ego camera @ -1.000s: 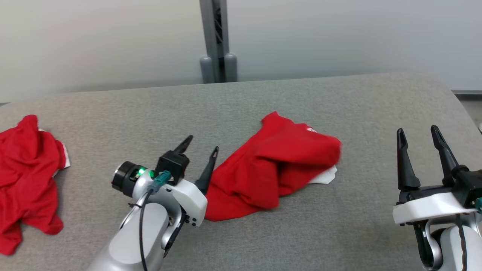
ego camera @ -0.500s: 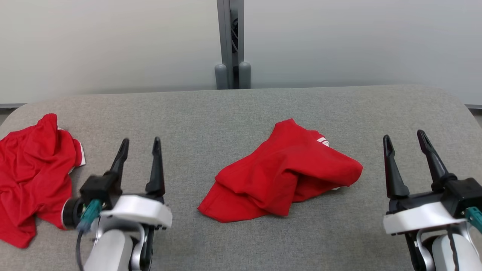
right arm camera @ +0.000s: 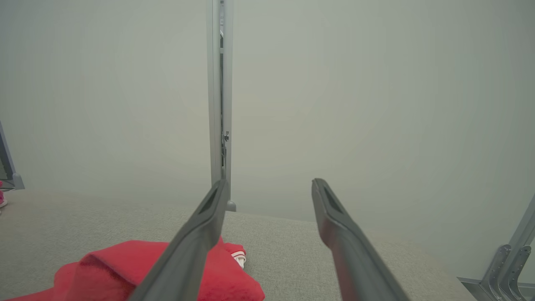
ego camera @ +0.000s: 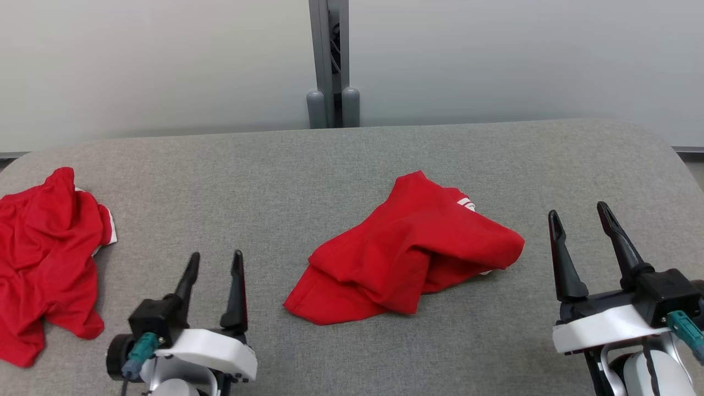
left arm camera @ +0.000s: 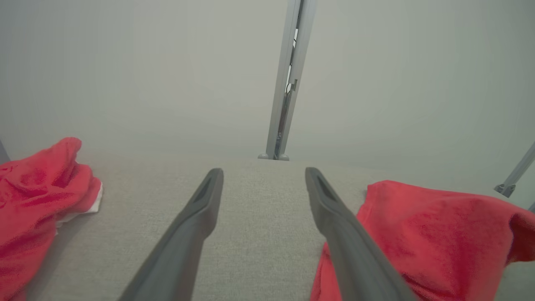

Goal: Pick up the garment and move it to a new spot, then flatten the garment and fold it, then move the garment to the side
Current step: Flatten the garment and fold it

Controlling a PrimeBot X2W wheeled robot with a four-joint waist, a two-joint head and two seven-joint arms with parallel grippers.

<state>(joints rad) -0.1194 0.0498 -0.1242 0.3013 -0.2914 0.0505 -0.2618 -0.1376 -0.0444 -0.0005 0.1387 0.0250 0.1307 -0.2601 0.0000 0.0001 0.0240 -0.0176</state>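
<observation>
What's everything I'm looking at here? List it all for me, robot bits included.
middle garment: one, red with white trim, crumpled near the table's centre
left garment: one, red with white trim, crumpled at the table's left edge
table: one, grey fabric top, under both garments
post: one, grey, upright behind the table's far edge
wall: one, pale, behind the table
left gripper: one, white with dark fingers spread, lower left, holding nothing
right gripper: one, white with dark fingers spread, lower right, holding nothing
</observation>
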